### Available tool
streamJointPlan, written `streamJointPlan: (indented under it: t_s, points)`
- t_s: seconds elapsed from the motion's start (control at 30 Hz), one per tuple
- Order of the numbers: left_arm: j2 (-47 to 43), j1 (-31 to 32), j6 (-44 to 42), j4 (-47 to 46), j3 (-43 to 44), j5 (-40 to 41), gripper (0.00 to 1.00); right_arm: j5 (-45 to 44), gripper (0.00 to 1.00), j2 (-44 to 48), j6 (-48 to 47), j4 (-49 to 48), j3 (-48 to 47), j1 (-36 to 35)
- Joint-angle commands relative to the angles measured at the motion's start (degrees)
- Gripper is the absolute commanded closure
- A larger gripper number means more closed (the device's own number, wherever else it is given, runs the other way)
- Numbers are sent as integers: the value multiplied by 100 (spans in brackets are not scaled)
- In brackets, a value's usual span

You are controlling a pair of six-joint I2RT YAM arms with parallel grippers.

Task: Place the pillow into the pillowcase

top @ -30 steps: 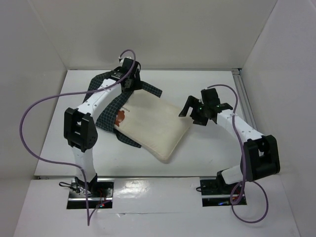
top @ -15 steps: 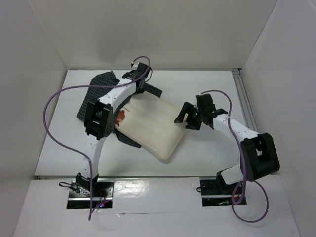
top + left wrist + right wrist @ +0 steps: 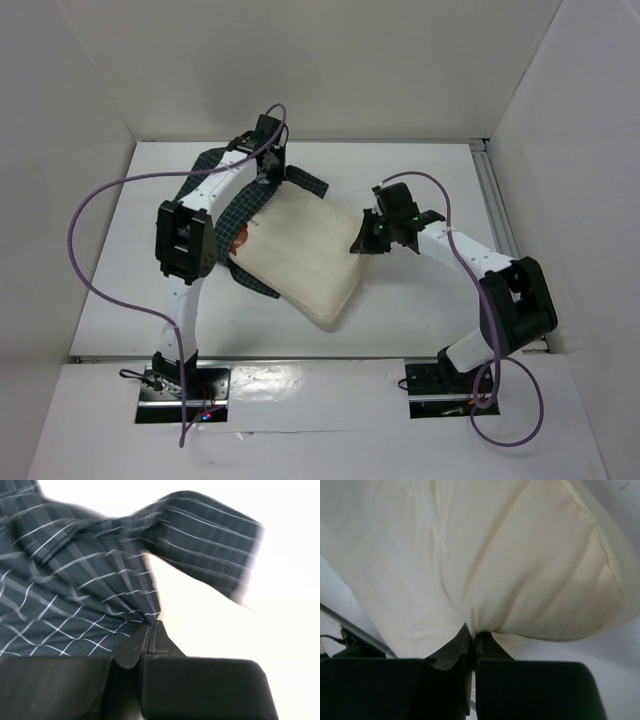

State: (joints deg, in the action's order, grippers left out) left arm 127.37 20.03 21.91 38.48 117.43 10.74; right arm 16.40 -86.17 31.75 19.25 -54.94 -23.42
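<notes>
The cream pillow [image 3: 300,255] lies slanted on the white table, its left end with the reddish mark tucked against the dark checked pillowcase [image 3: 215,195]. My left gripper [image 3: 268,172] is at the pillowcase's far edge, shut on a pinch of its fabric [image 3: 100,580], which bunches into folds at the fingertips [image 3: 159,630]. My right gripper [image 3: 362,243] is at the pillow's right edge, shut on a fold of the pillow's cloth [image 3: 520,570], which puckers where the jaws meet. Much of the pillowcase is hidden under the pillow and the left arm.
White walls close in the table [image 3: 420,190] at the back and on both sides. A metal rail [image 3: 495,200] runs along the right edge. Purple cables loop from both arms; the left one [image 3: 90,220] swings wide over the table's left side.
Both grippers have shut, the left on the pillowcase's edge and the right on the pillow's edge. The right arm moved left to the pillow. The pillow shifted slightly left.
</notes>
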Motion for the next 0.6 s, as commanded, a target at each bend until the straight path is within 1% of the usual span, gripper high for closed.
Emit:
streamJointPlan:
  t_s: [0.0, 0.03, 0.07, 0.1, 0.17, 0.2, 0.23, 0.27, 0.3, 0.37, 0.43, 0.5, 0.57]
  points:
    - [-1090, 229, -310, 177, -27, -3008, 100, 144, 100, 504, -458, 410, -999, -329]
    - [-1466, 325, -310, 238, -114, -3365, 100, 144, 100, 583, -459, 570, -1167, -408]
    - [-1609, 404, -215, 309, -193, -3603, 100, 83, 100, 584, -459, 711, -1412, -505]
    - [-1741, 544, -153, 457, -194, -3840, 100, 82, 100, 654, -459, 808, -1467, -715]
    - [-1917, 607, 49, 459, -491, -3843, 100, -66, 100, 715, -345, 809, -1328, -909]
    - [-1918, 677, 50, 459, -545, -3765, 100, -67, 100, 716, -266, 696, -1187, -1084]
    - [-1822, 677, 111, 459, -545, -3572, 100, -172, 100, 716, -135, 416, -1038, -1138]
    - [-1699, 677, 172, 572, -545, -3422, 100, -242, 100, 611, -73, 335, -923, -1138]
    - [-1367, 677, 173, 643, -484, -3238, 100, -243, 100, 497, 15, 265, -853, -1138]
    - [-979, 677, 173, 958, -257, -2895, 100, -243, 100, 496, 68, 124, -790, -1191]
    - [-584, 677, 173, 1021, 34, -2466, 100, -383, 100, 715, 191, -104, -624, -1410]
    - [-424, 677, 235, 1021, 157, -2314, 100, -384, 100, 847, 191, -228, -414, -1472]
    - [-319, 677, 235, 1021, 245, -2164, 100, -384, 100, 979, 314, -280, -308, -1683]
